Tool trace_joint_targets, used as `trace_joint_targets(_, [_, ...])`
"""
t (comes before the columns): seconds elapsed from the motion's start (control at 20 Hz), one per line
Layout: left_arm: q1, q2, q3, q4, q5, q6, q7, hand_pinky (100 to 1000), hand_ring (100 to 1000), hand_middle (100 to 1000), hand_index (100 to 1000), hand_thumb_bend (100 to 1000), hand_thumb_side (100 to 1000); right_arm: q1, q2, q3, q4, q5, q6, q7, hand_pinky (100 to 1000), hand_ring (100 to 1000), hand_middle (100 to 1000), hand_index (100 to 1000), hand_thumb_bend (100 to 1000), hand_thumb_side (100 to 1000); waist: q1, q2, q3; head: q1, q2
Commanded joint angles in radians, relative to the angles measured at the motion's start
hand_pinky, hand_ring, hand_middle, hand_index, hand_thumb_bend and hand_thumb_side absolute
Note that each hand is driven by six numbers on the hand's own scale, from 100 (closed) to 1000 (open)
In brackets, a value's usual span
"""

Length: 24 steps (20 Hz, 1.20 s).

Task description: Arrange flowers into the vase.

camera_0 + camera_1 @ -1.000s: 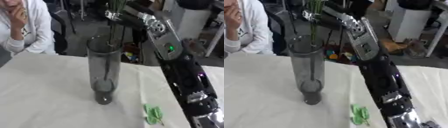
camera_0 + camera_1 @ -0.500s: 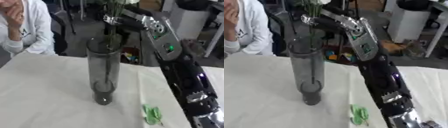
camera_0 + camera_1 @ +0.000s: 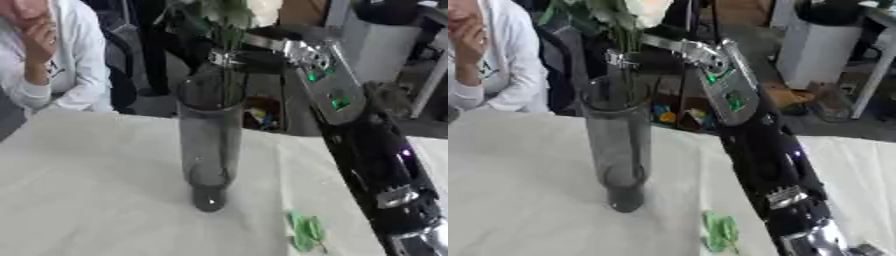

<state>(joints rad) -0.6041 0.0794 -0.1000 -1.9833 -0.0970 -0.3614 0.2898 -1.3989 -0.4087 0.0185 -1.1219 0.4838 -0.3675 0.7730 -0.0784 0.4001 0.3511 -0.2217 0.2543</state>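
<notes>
A tall smoky glass vase (image 3: pixel 210 145) stands upright on the white table (image 3: pixel 87 195). My right arm rises from the lower right and bends over the vase's mouth. Its hand (image 3: pixel 229 55) sits just above the rim, shut on the green stems of a flower. The pale bloom (image 3: pixel 647 9) and green leaves (image 3: pixel 210 12) show above the hand at the top edge. The stems (image 3: pixel 229 90) hang down inside the upper part of the vase. My left hand shows in no view.
A loose green leaf sprig (image 3: pixel 306 231) lies on the cloth to the right of the vase's base, beside my forearm. A seated person (image 3: pixel 44 60) is at the table's far left edge. Chairs and clutter stand behind the table.
My right hand has come down towards the vase's rim, lowering the stems deeper into the glass. The bloom and leaves now show at the top.
</notes>
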Motion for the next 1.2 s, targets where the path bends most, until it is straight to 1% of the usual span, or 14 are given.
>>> trace_joint_targets(0.05, [-0.011,0.011,0.004,-0.017,0.005,-0.001,-0.006,792,863,876,954,100,1000,-0.017,-0.019,-0.007,-0.011,0.012,-0.013,0.026,748,925,839,942,100,1000,0.007,-0.034,0.0,0.003,0.004])
trace_joint_targets(0.2, [-0.012,0.011,0.004,-0.017,0.006,-0.001,-0.007,792,863,876,954,100,1000,-0.014,-0.018,-0.006,-0.011,0.009,-0.018,0.03,776,958,867,971,100,1000,0.006,-0.035,0.0,0.004,0.002])
trace_joint_targets(0.5, [-0.011,0.011,0.004,-0.017,0.006,-0.001,-0.007,791,863,876,954,100,1000,-0.01,-0.019,-0.009,0.0,-0.011,-0.03,0.072,807,996,892,993,100,1000,0.006,-0.034,-0.001,0.006,0.002])
trace_joint_targets(0.65, [-0.01,0.011,0.004,-0.017,0.006,0.0,-0.007,791,863,875,954,100,1000,-0.01,-0.02,-0.01,0.004,-0.034,-0.031,0.109,827,1000,909,1000,100,1000,0.006,-0.035,-0.003,0.008,0.004])
trace_joint_targets(0.7, [-0.01,0.011,0.004,-0.017,0.006,0.0,-0.007,791,863,875,954,100,1000,-0.009,-0.021,-0.006,0.008,-0.044,-0.032,0.122,848,1000,923,1000,100,1000,0.006,-0.036,-0.004,0.009,0.005])
trace_joint_targets(0.9, [-0.008,0.012,0.003,-0.017,0.006,0.001,-0.008,791,863,875,954,100,1000,-0.01,-0.022,0.014,0.033,-0.063,-0.029,0.133,873,1000,937,1000,100,1000,0.007,-0.04,-0.006,0.01,0.008])
trace_joint_targets(1.0, [-0.007,0.012,0.003,-0.017,0.006,0.001,-0.009,791,863,871,954,100,1000,-0.011,-0.018,0.026,0.046,-0.061,-0.026,0.134,879,1000,946,1000,154,1000,0.007,-0.042,-0.006,0.01,0.008])
trace_joint_targets(1.2, [-0.006,0.011,0.001,-0.017,0.007,0.001,-0.011,791,863,869,954,100,1000,-0.014,-0.009,0.043,0.071,-0.055,-0.021,0.134,895,1000,969,1000,213,1000,0.008,-0.045,-0.006,0.01,0.01])
